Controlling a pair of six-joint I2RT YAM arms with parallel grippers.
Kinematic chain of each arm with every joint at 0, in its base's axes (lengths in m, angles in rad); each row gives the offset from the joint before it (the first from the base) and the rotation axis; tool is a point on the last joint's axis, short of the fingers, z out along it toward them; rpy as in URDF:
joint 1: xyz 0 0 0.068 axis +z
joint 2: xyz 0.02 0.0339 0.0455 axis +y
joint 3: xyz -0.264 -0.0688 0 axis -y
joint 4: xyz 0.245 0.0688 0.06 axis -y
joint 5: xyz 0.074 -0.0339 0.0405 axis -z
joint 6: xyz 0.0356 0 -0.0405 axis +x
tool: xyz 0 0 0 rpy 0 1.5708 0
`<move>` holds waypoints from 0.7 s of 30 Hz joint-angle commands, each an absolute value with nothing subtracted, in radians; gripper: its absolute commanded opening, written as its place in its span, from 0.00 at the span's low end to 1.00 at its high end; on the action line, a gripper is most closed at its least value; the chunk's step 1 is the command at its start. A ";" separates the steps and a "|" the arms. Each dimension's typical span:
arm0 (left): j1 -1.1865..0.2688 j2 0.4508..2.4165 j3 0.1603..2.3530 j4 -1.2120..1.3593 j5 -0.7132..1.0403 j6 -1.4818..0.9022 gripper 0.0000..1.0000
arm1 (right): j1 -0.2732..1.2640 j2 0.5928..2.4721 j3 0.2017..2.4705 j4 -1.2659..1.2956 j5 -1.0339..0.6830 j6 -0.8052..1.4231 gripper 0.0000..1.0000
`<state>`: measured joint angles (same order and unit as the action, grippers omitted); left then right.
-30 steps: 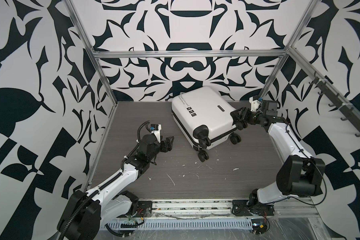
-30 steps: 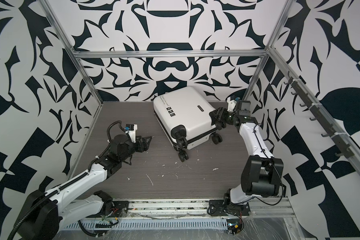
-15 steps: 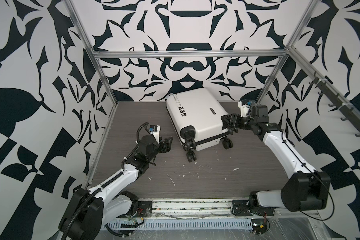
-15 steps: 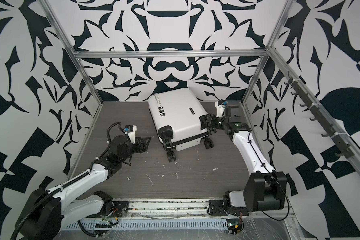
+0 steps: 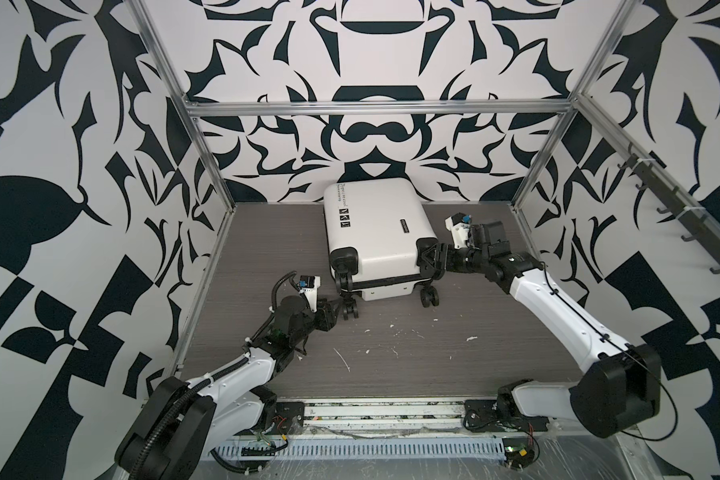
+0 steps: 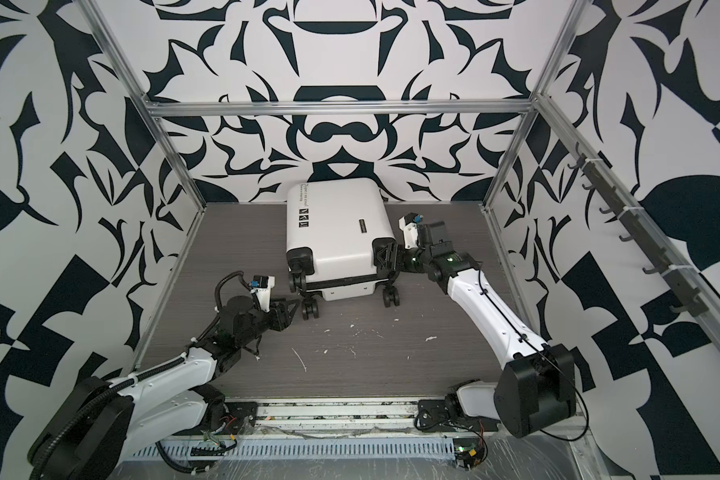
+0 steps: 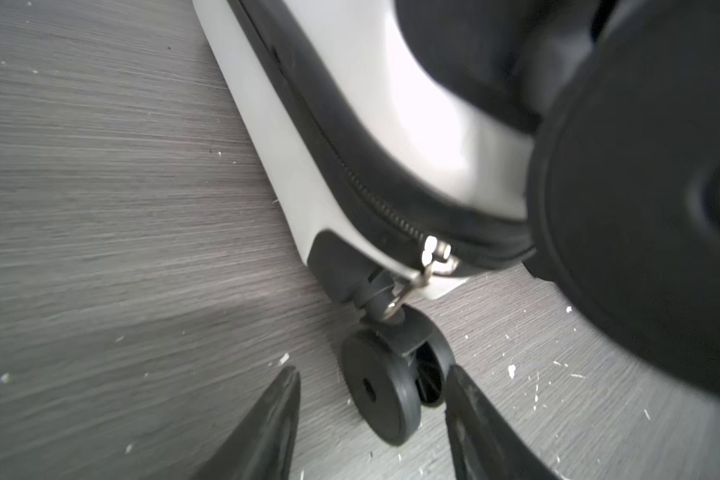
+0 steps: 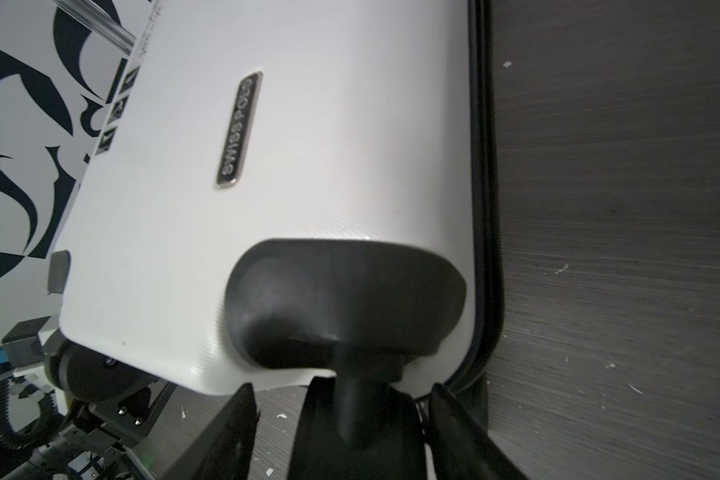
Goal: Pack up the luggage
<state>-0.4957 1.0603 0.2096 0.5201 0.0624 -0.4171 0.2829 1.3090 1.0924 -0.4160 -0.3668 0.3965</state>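
Note:
The luggage [image 5: 375,232] [image 6: 337,232] lies flat and closed at the back middle of the table, wheels toward the front. My left gripper [image 5: 338,307] [image 6: 292,305] is open at its front left wheel [image 5: 351,309]. In the left wrist view that wheel [image 7: 385,395] stands between the fingers of the left gripper [image 7: 373,370], with a gap on one side. My right gripper [image 5: 428,258] [image 6: 382,257] is at the right corner guard [image 8: 346,299]. There the right gripper [image 8: 341,386] straddles a wheel [image 8: 350,419], open, with table showing beside one finger [image 8: 229,424].
White scraps [image 5: 341,359] dot the grey wood table [image 5: 454,365]. Metal frame posts [image 5: 208,166] and patterned walls close in the back and sides. A rail of hooks [image 5: 682,216] runs along the right wall. The zip pull [image 7: 431,255] hangs by the front left wheel.
The luggage has slid left and turned, wheels now facing the front, with my right arm following it. Its front left wheel has come between my left fingers, which have narrowed.

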 commanded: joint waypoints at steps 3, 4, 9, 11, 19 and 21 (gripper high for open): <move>-0.495 1.082 0.194 0.676 0.060 -0.362 0.58 | 0.282 1.258 1.126 -0.497 -0.315 0.374 0.69; -0.495 1.105 0.195 0.704 0.074 -0.351 0.58 | 0.283 1.254 1.126 -0.508 -0.309 0.373 0.69; -0.510 1.238 0.213 0.837 0.140 -0.306 0.55 | 0.296 1.235 1.117 -0.540 -0.302 0.375 0.70; -0.532 1.316 0.215 0.899 0.143 -0.278 0.54 | 0.304 1.235 1.118 -0.550 -0.292 0.370 0.70; -0.551 1.479 0.186 1.188 0.081 -0.257 0.45 | 0.344 1.259 1.123 -0.562 -0.260 0.357 0.70; -0.551 1.510 0.181 1.252 0.060 -0.254 0.45 | 0.353 1.265 1.126 -0.560 -0.254 0.358 0.70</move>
<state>-0.5499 1.4792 0.1970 1.0779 0.0929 -0.2745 0.3401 1.2636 1.0927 -0.5625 -0.2821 0.3733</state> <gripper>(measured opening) 0.448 0.699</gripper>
